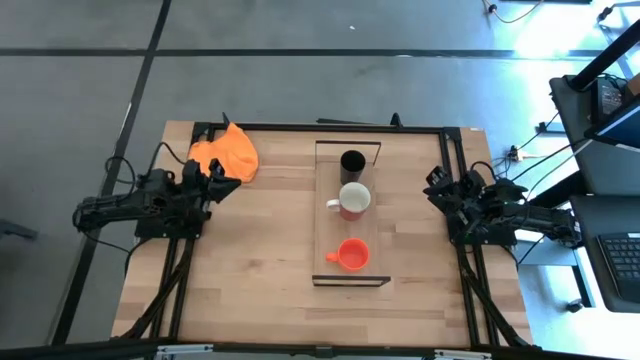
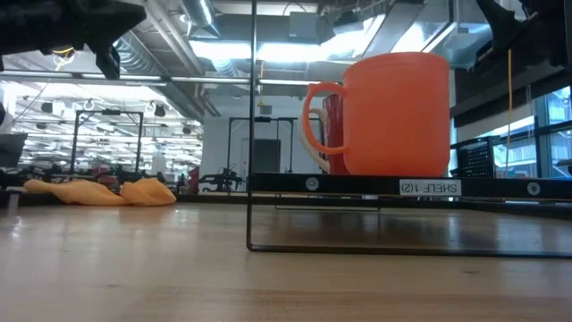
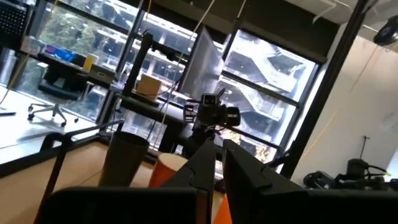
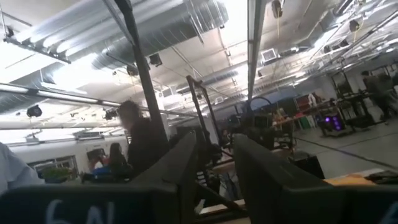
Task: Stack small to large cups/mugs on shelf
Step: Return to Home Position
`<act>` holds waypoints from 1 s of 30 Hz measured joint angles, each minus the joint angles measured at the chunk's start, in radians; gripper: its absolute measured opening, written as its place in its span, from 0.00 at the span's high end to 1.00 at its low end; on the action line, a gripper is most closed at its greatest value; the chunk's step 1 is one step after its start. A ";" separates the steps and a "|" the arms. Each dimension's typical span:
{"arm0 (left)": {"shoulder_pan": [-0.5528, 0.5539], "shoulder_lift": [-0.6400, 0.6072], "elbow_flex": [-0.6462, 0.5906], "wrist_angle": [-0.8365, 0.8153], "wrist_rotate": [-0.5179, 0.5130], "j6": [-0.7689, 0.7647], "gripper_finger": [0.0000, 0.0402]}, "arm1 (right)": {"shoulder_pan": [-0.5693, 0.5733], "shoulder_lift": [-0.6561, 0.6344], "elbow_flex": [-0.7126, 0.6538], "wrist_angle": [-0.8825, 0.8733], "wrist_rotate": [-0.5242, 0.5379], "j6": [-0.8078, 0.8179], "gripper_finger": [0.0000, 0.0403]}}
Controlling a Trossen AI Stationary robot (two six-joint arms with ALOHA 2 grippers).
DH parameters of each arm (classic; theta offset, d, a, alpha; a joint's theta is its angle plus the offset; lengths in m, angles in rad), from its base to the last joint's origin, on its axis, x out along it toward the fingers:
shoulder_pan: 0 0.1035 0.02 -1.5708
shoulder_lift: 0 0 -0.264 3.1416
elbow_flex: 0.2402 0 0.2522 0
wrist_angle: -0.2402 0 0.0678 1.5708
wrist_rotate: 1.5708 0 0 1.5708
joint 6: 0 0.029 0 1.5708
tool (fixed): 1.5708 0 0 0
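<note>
The shelf (image 1: 351, 225), a light-wood board on thin black frames, stands mid-table and runs from the near to the far side. Three mugs stand upright in a row on it. The black mug (image 1: 352, 162) is farthest, the red mug with white inside (image 1: 353, 200) is in the middle, and the small orange mug (image 1: 352, 254) is nearest. In the low view the orange mug (image 2: 393, 114) hides most of the red mug (image 2: 332, 130). My left gripper (image 1: 230, 183) is shut, left of the shelf. My right gripper (image 1: 434, 188) is slightly open, right of the shelf. Neither touches anything.
An orange cloth (image 1: 228, 153) lies crumpled at the table's far left, just beyond my left gripper. Bare tabletop (image 1: 260, 260) spreads between each arm and the shelf, and along the near edge. A black frame rail (image 1: 330, 127) runs along the far edge.
</note>
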 joint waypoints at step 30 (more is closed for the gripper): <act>-0.001 0.000 -0.003 -0.588 -0.011 -0.264 0.94 | -0.002 0.000 0.002 -0.489 0.078 0.007 0.73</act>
